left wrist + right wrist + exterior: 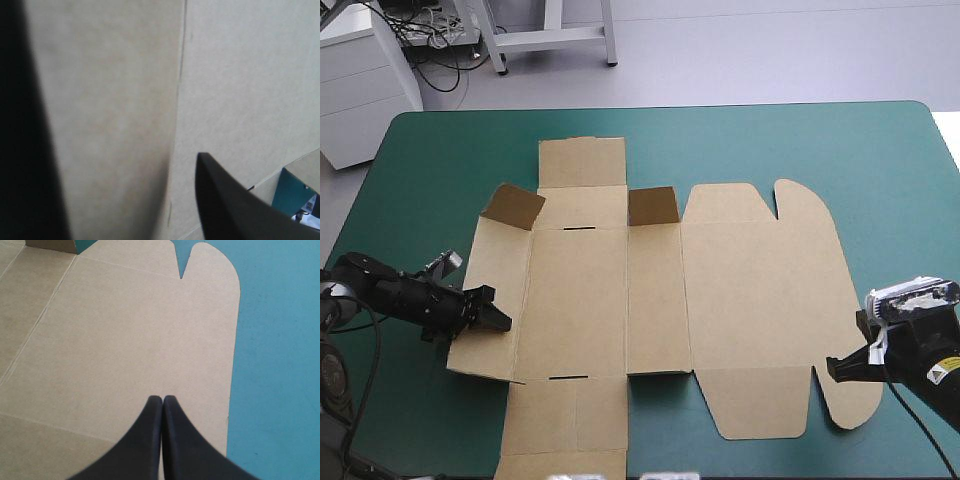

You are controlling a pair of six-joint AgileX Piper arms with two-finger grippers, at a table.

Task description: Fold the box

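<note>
Teal-green cover point(420, 160) bears the box point(740, 290); right hand point(163, 399) together, left hand point(506, 323) seemingly apart, partly cut off

You have a teal-green cover point(430, 150) beneath everything, rounded at its far corners. Past its far edge, well ahead of the jaws of the left gripper point(503, 320), stand a white cabinet point(360, 80) and a tangle of dark cables point(445, 60). Over toward the side of the left gripper, grey metal frame legs point(552, 38) rest on pale grey floor point(750, 50). The light is even and the shadows soft.
</note>
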